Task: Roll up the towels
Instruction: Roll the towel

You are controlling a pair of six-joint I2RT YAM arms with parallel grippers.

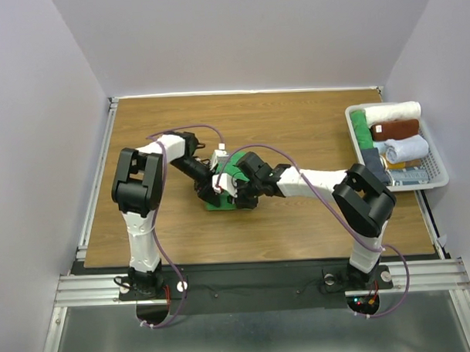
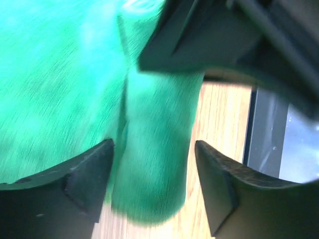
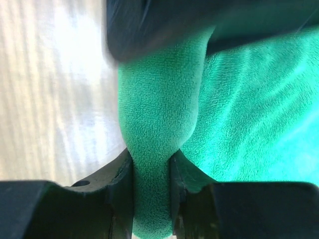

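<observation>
The bright green towel [image 1: 223, 203] lies at the table's middle, mostly hidden under both grippers. In the left wrist view its edge is folded into a thick roll [image 2: 149, 169] on the wood. My left gripper [image 2: 154, 145] is open, with its jaws on either side of that roll; it also shows in the top view [image 1: 219, 183]. My right gripper [image 3: 152, 160] is shut on the rolled edge of the green towel [image 3: 159, 99]; it also shows in the top view [image 1: 241, 193]. A pale bluish rolled towel [image 1: 408, 148] lies in the basket; no label shows.
A white basket [image 1: 436, 178] at the right edge holds a green roll [image 1: 360, 130], a cream-white roll [image 1: 393, 112], a brown roll [image 1: 395, 129] and dark folded cloths. The two grippers are close together over the towel. Metal rails run along the table's left and front edges.
</observation>
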